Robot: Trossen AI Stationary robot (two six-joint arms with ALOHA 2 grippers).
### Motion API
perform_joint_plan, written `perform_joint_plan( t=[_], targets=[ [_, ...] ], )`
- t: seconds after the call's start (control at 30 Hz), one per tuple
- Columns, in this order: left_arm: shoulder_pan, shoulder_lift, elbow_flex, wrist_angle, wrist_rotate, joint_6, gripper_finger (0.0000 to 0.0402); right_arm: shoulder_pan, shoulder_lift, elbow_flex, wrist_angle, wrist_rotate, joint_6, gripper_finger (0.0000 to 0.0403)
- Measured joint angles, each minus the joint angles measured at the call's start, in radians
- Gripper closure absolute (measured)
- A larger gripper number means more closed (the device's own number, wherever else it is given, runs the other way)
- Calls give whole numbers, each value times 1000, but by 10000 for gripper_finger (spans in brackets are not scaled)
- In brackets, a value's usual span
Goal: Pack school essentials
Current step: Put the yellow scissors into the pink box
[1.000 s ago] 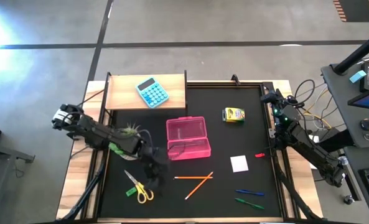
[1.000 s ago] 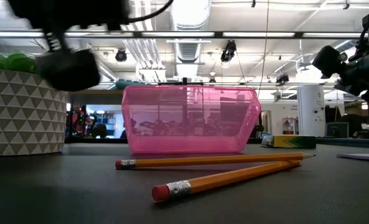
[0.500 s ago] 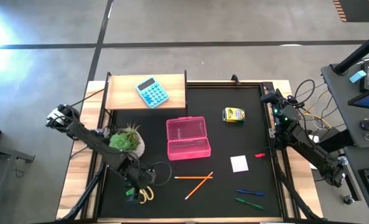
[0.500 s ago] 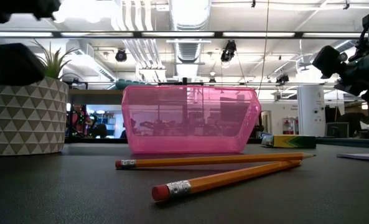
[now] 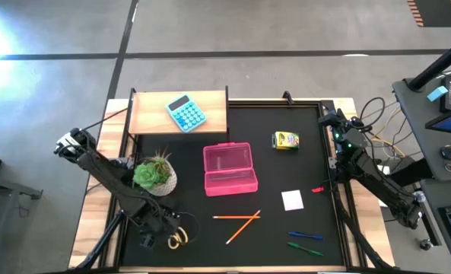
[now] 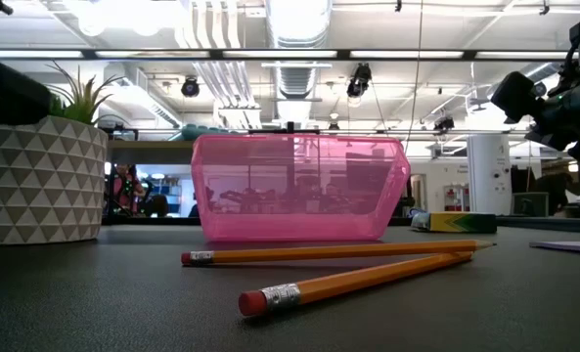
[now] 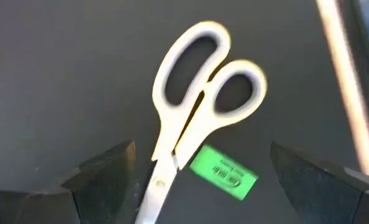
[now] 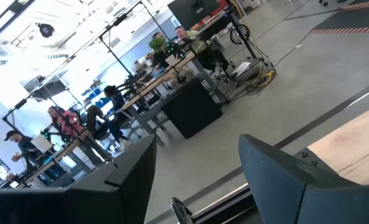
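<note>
as laid out: two pencils (image 5: 241,221), two pens (image 5: 305,242), one scissors (image 7: 193,106)

A translucent pink plastic box (image 6: 299,188) sits glossy on the matt black desk (image 6: 94,303), beside painted wooden pencils (image 6: 348,266) with metal ferrules and smooth plastic-handled scissors (image 7: 200,93).

From my station I see a light-blue calculator (image 5: 186,113) lying tilted on a wooden board (image 5: 149,116) at the table's far left corner. A potted green plant (image 5: 156,173) in a triangle-patterned pot (image 6: 37,181) stands on the black mat (image 5: 301,167), left of centre.
</note>
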Motion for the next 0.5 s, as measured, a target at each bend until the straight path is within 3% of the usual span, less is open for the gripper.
perform_joint_plan(
  t=[0.17,0.5],
  targets=[
    [-23,0,-53,-32,-79,156,45,0,0,0,0,0,0,184],
    [-22,0,-122,43,-108,292,45,0,0,0,0,0,0,184]
  ],
)
